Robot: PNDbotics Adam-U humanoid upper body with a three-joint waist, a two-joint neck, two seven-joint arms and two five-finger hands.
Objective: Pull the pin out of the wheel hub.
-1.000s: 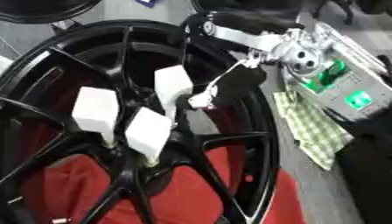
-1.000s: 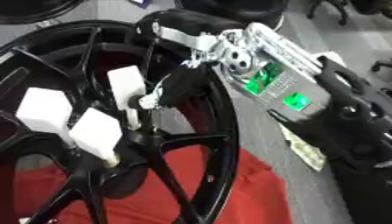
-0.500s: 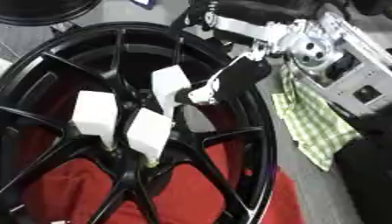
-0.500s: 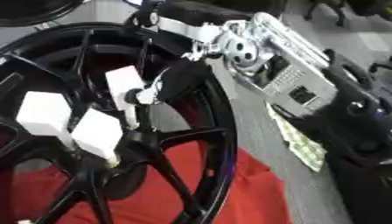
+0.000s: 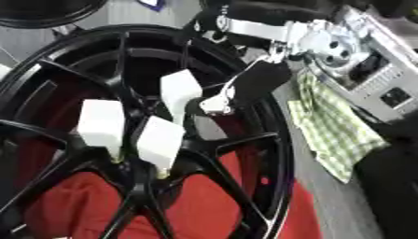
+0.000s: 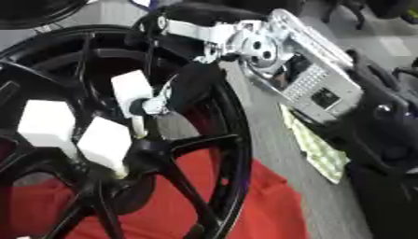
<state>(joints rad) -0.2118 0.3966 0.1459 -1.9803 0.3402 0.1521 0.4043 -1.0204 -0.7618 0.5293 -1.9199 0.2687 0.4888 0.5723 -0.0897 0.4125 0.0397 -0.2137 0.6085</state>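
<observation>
a grey surface [image 5: 326,205] lay under everything, with a red cloth [image 5: 73,205] spread beneath the near part of the wheel and a green-and-white checked cloth [image 5: 335,135] lying to the right of it. the black wheel hub [image 5: 269,154] filled most of the left side of the scene, its spokes meeting at a centre near the lower left. three white pins stood up out of the hub close together: the left pin [image 5: 101,122], the near pin [image 5: 160,142] just beside it, and the far pin [image 5: 181,91] a little to the right of both and further away.

the right hand [image 5: 245,84] came in from the upper right, on a silver and black arm [image 6: 286,60], and reached over the rim toward the far pin. its dark fingers [image 6: 192,86] were curled inward, with a black fingertip against the right side of the far pin (the thumb side was hidden behind the pin, so the pinch could only be seen from one side). the pin itself sat upright in the hub, its narrow foot down among the spokes. another dark wheel rim [image 5: 49,11] showed at the far left corner.
</observation>
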